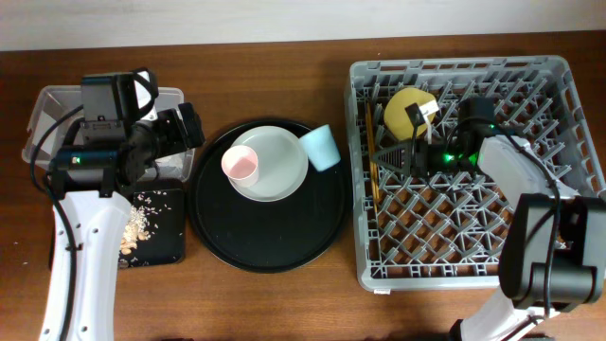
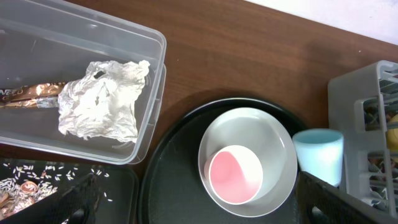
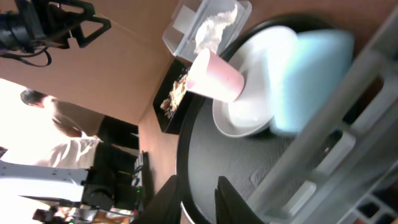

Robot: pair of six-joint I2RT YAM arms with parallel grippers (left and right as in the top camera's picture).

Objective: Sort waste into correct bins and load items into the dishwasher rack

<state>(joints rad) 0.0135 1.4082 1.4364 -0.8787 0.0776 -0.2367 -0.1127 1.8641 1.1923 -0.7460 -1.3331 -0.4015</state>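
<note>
The small pink plastic cup (image 1: 240,164) stands mouth up on the pale grey-green round plate (image 1: 287,175). The plate sits on the big round black tray (image 1: 284,242) in the middle of the table. The light blue cup (image 1: 322,148) lies on its side just beside the plate, on the tray's right side.

I think the pink cup is light and hard, with a smooth, slippery wall. It could tip over or slide on the plate if pushed. A good place to grab looks like the rim, with one finger inside and one outside.

The left gripper (image 1: 189,128) hangs over the clear plastic box (image 1: 57,99) with its fingers wide apart and holding nothing. In the box lie the crumpled white paper napkin (image 2: 102,102) and the shiny gold-brown wrapper (image 2: 31,93).

The right gripper (image 3: 198,196) is inside the big grey dishwasher rack (image 1: 454,275), near the yellow bowl (image 1: 405,106) and the wooden chopsticks (image 1: 375,185). Its fingers are a little apart, and I see nothing between them.
</note>
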